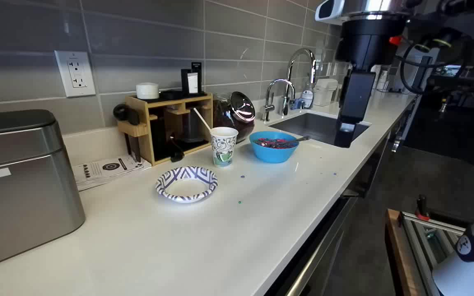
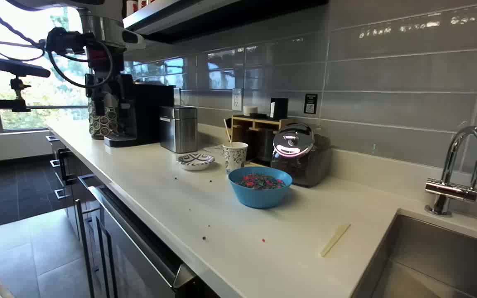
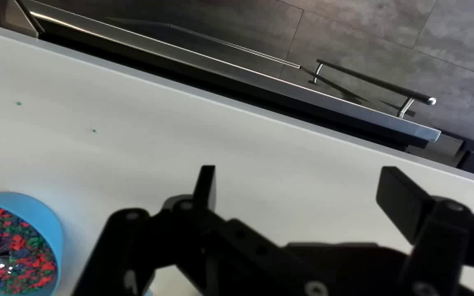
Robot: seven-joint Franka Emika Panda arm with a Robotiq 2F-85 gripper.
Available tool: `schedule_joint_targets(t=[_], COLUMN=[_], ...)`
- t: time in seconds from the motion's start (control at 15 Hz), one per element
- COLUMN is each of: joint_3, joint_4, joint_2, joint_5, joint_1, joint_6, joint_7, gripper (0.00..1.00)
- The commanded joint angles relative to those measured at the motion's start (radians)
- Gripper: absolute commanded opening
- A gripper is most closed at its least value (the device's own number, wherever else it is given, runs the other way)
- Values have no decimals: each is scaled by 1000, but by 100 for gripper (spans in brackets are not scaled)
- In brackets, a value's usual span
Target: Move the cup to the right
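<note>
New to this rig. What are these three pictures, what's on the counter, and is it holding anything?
The machine is a single robot arm ending in a black two-fingered hand. Two pictures are taken from outside it, from different spots; the third is the wrist view, so the hand looms in its lower part. On the counter stand a white patterned cup with a stick poking out, a blue bowl of small coloured bits, and a shallow patterned dish. The hand is open and holds nothing.

The white counter [image 1: 159, 246] carries a cup [image 1: 224, 149], blue bowl [image 1: 274, 156] and patterned dish [image 1: 186, 188].
</note>
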Motion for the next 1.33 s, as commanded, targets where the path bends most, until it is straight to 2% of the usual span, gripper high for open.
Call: schedule_joint_targets(t=[0.0,0.73,1.07,1.27], joint_3=[0,-8,-120,-179], joint_4=[2,12,67,106], joint_2=[0,22,123,201], joint_5=[0,0,42,73], joint_1=[-1,-9,-98,-151], joint_6=[-2,2,70,159], joint_7=[0,-2,18,38], gripper=[100,100,100,100])
